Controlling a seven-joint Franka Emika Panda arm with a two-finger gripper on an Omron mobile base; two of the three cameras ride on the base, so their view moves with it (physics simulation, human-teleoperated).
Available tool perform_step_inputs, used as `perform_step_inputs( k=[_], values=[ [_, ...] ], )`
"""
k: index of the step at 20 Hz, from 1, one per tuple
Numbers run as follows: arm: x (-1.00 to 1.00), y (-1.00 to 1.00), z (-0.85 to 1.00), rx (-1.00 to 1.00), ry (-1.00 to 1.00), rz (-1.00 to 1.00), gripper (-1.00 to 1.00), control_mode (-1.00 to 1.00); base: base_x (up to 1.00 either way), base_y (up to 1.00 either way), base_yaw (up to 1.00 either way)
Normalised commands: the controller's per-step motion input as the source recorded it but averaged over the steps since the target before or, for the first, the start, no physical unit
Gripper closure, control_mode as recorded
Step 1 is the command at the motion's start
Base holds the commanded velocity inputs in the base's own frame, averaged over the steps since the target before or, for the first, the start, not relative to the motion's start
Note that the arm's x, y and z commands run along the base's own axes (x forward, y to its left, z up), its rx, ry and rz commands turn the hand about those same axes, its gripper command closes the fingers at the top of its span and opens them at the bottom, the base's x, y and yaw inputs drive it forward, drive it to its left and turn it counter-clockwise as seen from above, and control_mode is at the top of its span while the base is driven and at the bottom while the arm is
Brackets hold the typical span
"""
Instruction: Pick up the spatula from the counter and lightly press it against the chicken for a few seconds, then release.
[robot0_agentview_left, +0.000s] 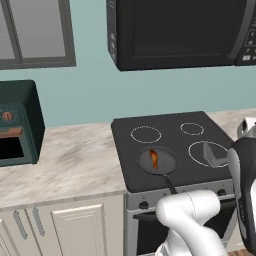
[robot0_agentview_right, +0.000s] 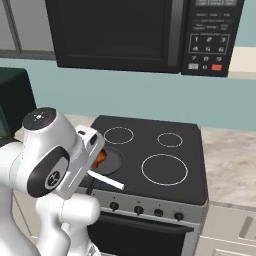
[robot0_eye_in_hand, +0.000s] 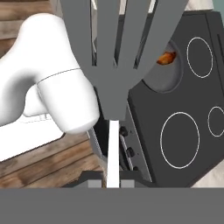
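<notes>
The pale marbled counter (robot0_agentview_left: 75, 160) runs along the wall, with a black-topped stove (robot0_agentview_left: 170, 145) set into it; four burner rings are marked on the glass. A black microwave (robot0_agentview_left: 175, 32) hangs above the stove, and a dark green toaster oven (robot0_agentview_left: 17, 125) stands on the counter well to the left. A row of round knobs (robot0_agentview_right: 139, 210) lines the stove's front panel.

A dark frying pan (robot0_agentview_left: 170, 159) sits on the front left burner, its handle pointing over the stove's front edge.

The spatula (robot0_eye_in_hand: 114, 87) is off the counter, held in the air over the front of the stove. In the hand view its long axis runs straight from bottom to top: the thin white handle starts between the finger tips and the grey slotted blade fans out at the far end. In the right base view the free end of the white handle sticks out from the hand, tilted down and to the right toward the stove's front edge. In the left base view the grey blade shows over the front right burner ring, to the right of the pan and apart from it.

The gripper (robot0_eye_in_hand: 113, 180) is clamped on the white handle.

The chicken (robot0_agentview_left: 154, 159), a small orange-brown piece, lies in the middle of the pan; in the hand view it shows just right of the blade
</notes>
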Motion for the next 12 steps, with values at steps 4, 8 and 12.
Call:
perform_step_inputs(
  k=[4,8,12],
  values=[
    [0.11,0.0,-0.03,-0.03,-0.02,0.04,1.0,-1.0,0.0,0.0,0.0],
    [0.16,0.0,-0.01,-0.05,0.0,0.03,1.0,-1.0,0.0,0.0,0.0],
    [0.16,0.0,0.0,-0.03,0.0,0.03,1.0,-1.0,0.0,0.0,0.0]
  ],
)
